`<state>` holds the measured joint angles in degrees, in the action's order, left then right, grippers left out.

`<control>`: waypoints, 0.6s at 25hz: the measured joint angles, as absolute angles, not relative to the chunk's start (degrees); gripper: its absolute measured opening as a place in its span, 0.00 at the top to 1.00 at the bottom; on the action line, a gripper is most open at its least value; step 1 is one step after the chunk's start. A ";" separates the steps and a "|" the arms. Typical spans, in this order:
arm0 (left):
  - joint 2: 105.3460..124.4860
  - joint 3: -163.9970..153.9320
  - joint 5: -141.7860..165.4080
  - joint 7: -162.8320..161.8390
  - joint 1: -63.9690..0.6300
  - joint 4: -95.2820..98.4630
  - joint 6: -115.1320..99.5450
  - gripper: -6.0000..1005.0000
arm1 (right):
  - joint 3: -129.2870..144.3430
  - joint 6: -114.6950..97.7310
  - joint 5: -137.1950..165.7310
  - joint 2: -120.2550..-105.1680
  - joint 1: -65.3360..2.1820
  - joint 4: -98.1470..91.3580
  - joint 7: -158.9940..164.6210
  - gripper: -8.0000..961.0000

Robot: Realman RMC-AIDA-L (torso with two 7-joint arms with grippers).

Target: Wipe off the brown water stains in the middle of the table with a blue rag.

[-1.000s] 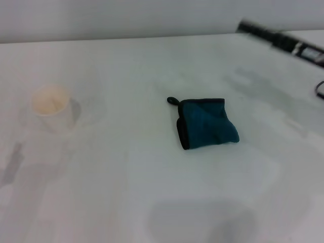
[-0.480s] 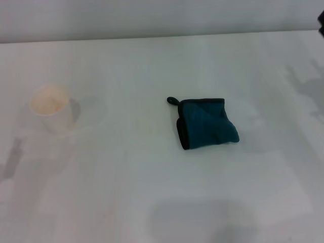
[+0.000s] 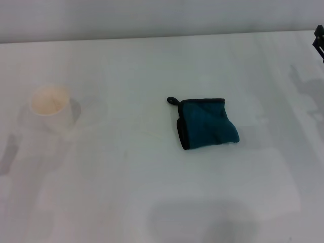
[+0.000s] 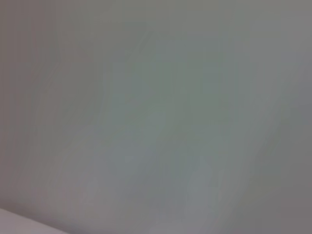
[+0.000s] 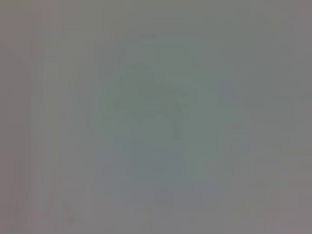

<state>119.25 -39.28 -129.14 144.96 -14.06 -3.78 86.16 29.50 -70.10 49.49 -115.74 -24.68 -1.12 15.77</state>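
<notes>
The blue rag (image 3: 205, 123) lies folded and a little rumpled on the white table (image 3: 152, 192), just right of the middle, with its black loop pointing to the far left. No brown puddle shows on the table around it. Only a dark tip of my right arm's end (image 3: 320, 41) shows, at the far right edge, well away from the rag. My left gripper is out of view. Both wrist views show only a blank grey surface.
A white paper cup (image 3: 49, 107) with a tan inside stands upright at the left of the table. The table's far edge meets a pale wall at the back.
My right arm, which stretched over the table's far right corner, has pulled back to the right until only its tip shows. The rag and cup have not moved.
</notes>
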 joint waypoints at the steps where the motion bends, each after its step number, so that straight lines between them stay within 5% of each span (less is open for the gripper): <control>1: 119.28 -39.29 -129.23 144.92 -14.06 -3.79 86.03 0.12 | 29.50 -70.10 49.48 -115.74 -24.72 -1.12 15.84 0.15; 15: 119.18 -39.29 -132.55 144.49 -15.34 -3.25 83.46 0.12 | 29.44 -68.48 49.39 -115.75 -25.40 -1.03 15.79 0.15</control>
